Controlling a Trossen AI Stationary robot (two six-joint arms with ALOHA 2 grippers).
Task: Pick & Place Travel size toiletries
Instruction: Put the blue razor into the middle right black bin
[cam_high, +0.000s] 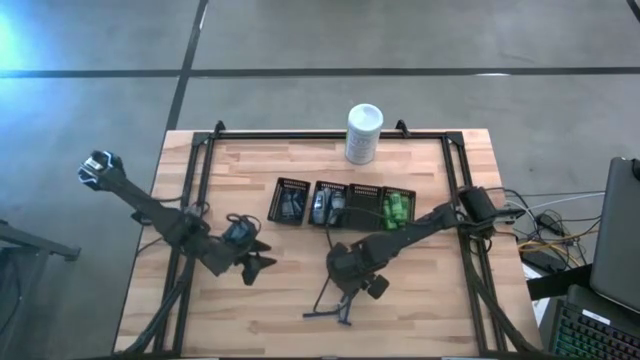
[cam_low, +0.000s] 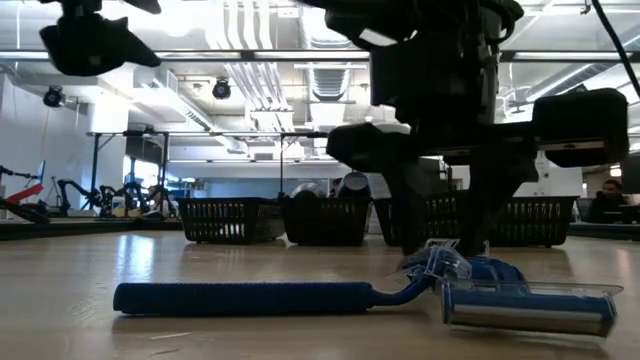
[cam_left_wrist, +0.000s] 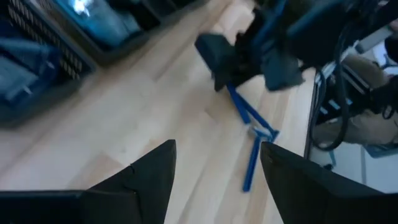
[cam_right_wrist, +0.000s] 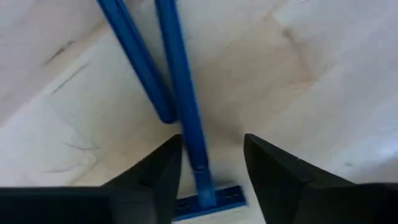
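Two blue razors (cam_high: 330, 305) lie flat and crossed on the wooden table near its front edge. They also show in the low view (cam_low: 240, 297), the left wrist view (cam_left_wrist: 255, 137) and the right wrist view (cam_right_wrist: 180, 93). My right gripper (cam_high: 352, 288) (cam_right_wrist: 211, 171) is open and low over them, a finger on either side of one razor's handle near its head (cam_right_wrist: 208, 202). No touch shows. My left gripper (cam_high: 262, 260) (cam_left_wrist: 217, 168) is open and hovers to the left of the razors, holding nothing. Grey tubes and green bottles (cam_high: 398, 208) lie in the tray.
The black mesh divided tray (cam_high: 352, 187) stands mid-table, beyond both grippers. A white canister (cam_high: 363, 133) stands at the far edge. A black frame (cam_high: 330, 134) runs round the table's sides. Bare wood lies left of the razors and along the near edge.
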